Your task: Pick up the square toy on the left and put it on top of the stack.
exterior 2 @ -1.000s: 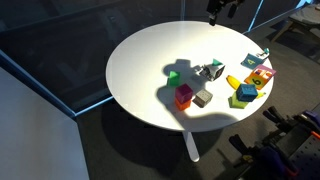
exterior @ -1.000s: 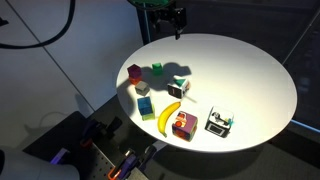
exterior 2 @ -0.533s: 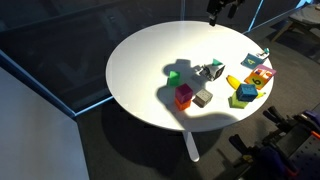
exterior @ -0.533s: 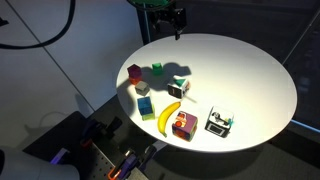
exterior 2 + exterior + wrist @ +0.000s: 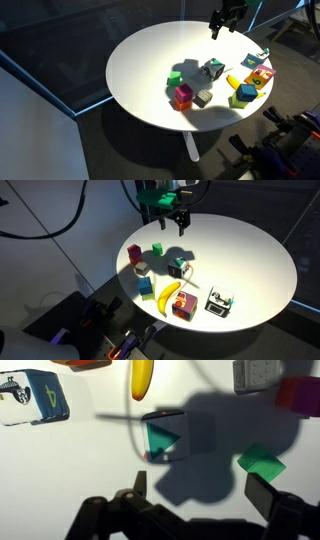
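With the gripper [image 5: 200,498] spread, the green cube [image 5: 262,461], seemingly beside one finger, might be clipped instead of the toy [image 5: 165,438] ahead.

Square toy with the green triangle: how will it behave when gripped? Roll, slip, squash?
The square toy looks like a stiff block with straight edges and flat faces, so it probably won't squash. It sits flat on the white table, so rolling is unlikely; a one-sided nudge would more likely slide it. It is small, so probably light, and its flat sides should suit the open gripper.
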Available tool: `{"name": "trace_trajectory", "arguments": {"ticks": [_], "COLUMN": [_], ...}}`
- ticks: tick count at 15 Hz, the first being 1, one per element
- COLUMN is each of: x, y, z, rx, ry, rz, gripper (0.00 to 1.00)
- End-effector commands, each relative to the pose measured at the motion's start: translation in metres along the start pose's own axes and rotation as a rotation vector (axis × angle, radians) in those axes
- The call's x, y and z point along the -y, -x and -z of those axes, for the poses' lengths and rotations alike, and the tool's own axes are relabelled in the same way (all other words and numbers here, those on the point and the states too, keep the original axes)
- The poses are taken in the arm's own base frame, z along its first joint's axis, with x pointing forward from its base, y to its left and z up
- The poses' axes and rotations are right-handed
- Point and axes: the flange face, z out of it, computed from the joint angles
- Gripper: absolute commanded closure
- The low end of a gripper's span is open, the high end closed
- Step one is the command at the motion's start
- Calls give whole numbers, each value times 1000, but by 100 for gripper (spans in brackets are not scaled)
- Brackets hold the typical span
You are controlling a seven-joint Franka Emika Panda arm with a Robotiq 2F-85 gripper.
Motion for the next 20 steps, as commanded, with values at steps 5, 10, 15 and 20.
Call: {"name": "trace_trajectory", "arguments": {"ticks": [5,10,15,20], "x": [-25,-27,-31,-36], "y": [-7,-7,-7,-5], "z": [-60,-95,-112,-120], "rx": [7,55,70,75], "ry": [-10,-23,-16,-12], "rz": [4,46,71,77], "gripper": [0,0,0,0]}}
